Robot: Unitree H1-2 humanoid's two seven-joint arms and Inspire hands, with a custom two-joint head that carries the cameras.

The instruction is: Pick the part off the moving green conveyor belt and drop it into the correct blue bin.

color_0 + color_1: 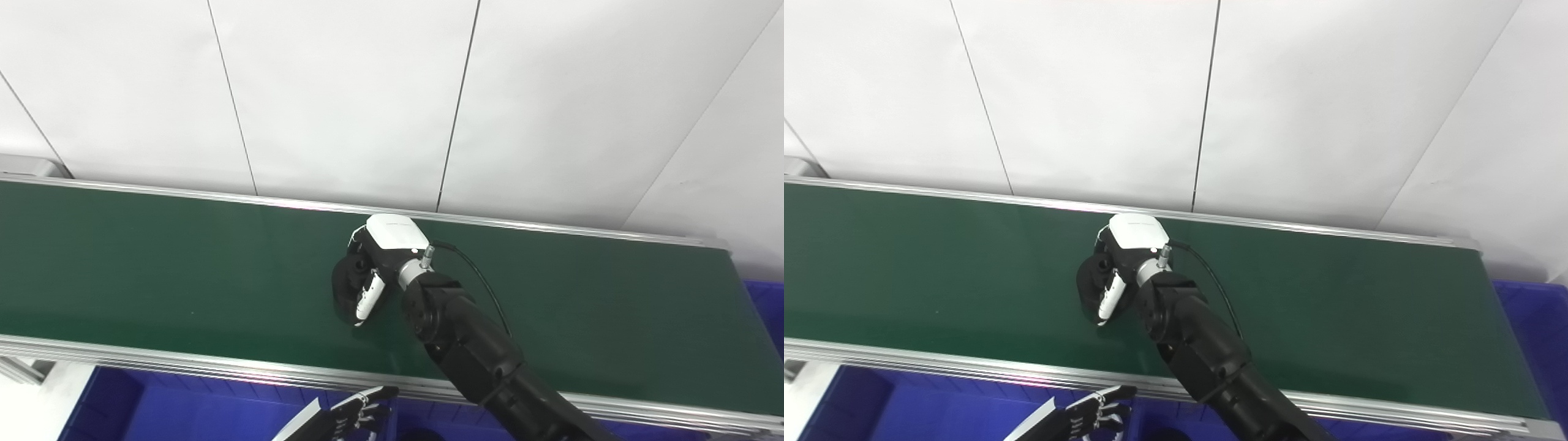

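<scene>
Green belt [153, 269] runs the full width of the bench, framed by aluminium rails front and back. White panel wall [343, 92] behind.

Right hand [367, 275] is down on the belt, roughly mid-length and midway between the two rails. Palm faces down, fingers curled over a dark lump beneath them. That lump is probably the part [344, 288], black and rounded, showing only at the left side of the hand. The fingers look wrapped around it, though whether the hold is firm or merely cupping cannot be told from above. The white back-of-hand cover points toward the far rail, and the forearm enters from the bottom right corner. Coming in from over the near rail likely lets the hand drop onto a moving target from above rather than chase it sideways.

Left hand [352, 416] sits low below the near rail, toward the bottom edge, over a blue bin [184, 410]. Fingers are spread and nothing is in them. It appears to be waiting, kept out of the working arm's path.

A second blue bin [765, 306] shows at the right end of the belt. Bins sit below belt level, so a release would fall in.

Judgement: grasp stage, lift not yet made. Which bin is correct cannot be told.
</scene>
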